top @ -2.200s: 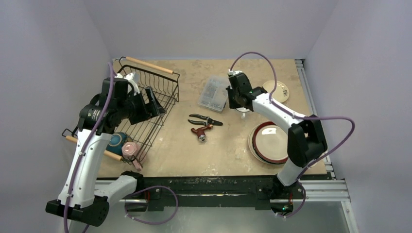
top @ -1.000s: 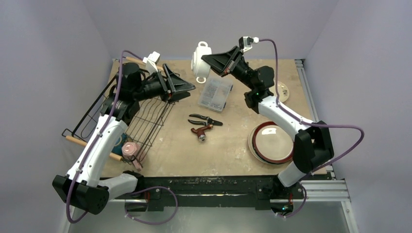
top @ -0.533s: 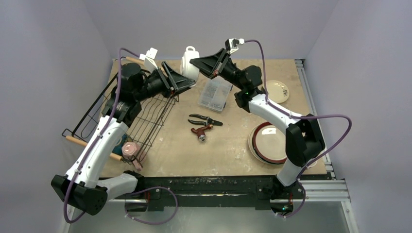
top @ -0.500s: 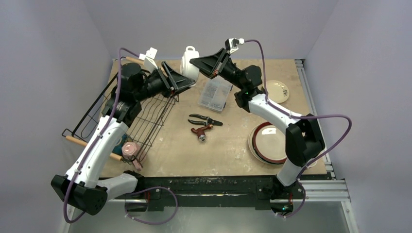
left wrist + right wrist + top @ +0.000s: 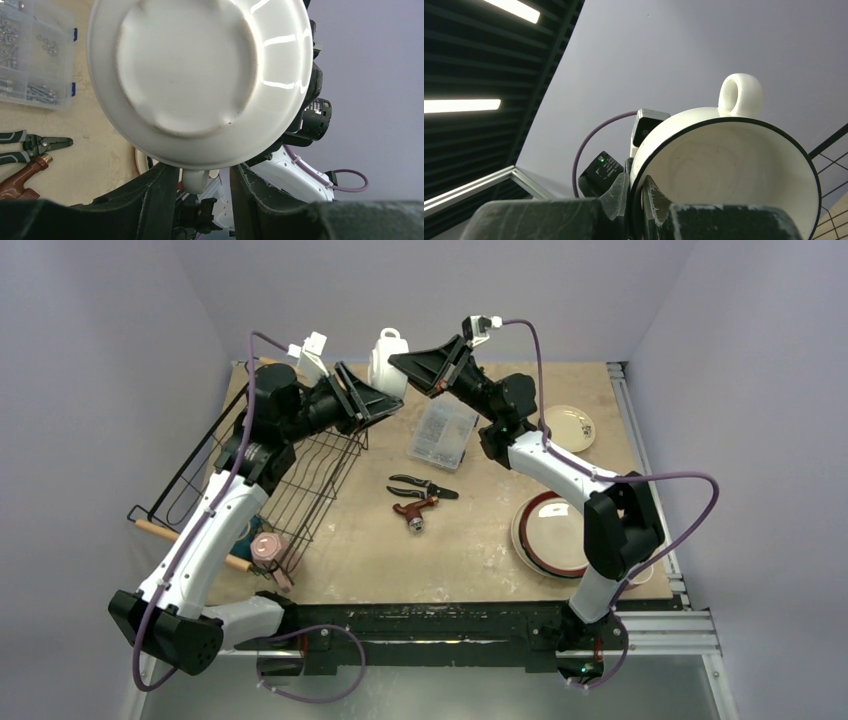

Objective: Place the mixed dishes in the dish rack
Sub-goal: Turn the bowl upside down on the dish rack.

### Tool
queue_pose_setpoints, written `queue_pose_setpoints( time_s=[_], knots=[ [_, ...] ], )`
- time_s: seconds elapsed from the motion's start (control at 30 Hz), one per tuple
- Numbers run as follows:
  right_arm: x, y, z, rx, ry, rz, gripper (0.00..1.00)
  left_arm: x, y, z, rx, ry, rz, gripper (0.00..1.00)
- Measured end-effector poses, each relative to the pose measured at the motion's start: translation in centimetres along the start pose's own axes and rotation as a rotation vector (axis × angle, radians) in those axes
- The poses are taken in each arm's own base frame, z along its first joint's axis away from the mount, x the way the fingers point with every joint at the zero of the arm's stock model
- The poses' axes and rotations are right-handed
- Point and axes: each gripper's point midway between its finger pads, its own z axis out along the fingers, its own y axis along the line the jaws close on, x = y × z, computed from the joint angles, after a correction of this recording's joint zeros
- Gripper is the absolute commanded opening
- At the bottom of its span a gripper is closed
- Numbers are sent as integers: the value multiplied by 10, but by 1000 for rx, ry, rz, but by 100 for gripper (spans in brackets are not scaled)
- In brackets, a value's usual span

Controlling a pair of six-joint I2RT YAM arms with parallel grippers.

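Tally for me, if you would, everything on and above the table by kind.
Cups and mugs: 3 (white cup, pink mug, mug at the front right)
Plates: at least 3 (red-rimmed plate, larger cream plate under it, cream saucer)
Teal dish, partly hidden: 1
Hand tools: 2 (black pliers, red tool)
Clear box: 1
Dish rack: 1
Total: at least 11

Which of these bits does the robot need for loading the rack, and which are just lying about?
For the job: white cup, dish rack, pink mug, mug at the front right, red-rimmed plate, larger cream plate under it, cream saucer.
Lying about: clear parts box, black pliers, red tool.
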Motion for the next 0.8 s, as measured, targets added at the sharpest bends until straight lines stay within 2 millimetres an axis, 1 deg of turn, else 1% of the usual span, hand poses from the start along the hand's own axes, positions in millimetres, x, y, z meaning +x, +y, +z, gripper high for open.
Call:
queue_pose_setpoints(
  time_s=[0.33,0.43,0.47,0.5,0.6,0.67,0.8],
  knots=[
    [-3,3,2,-18,-19,-1,0,-3,-2,3,12,-11,10,36],
    [-4,3,2,-20,-24,0,0,-4,-1,3,7,-19,11,29],
    [-4,3,2,-21,-28,-1,0,-5,0,4,2,-23,11,25],
    [-5,3,2,-21,-31,-1,0,-5,1,4,-2,-26,9,20],
    [-5,3,3,-18,-39,3,0,-6,3,4,-14,-35,12,0],
    [-7,3,3,-17,-46,8,0,-7,1,3,-12,-42,14,0],
    [-6,5,4,-23,-43,15,12,-9,-2,-1,-10,-59,22,0]
  ],
)
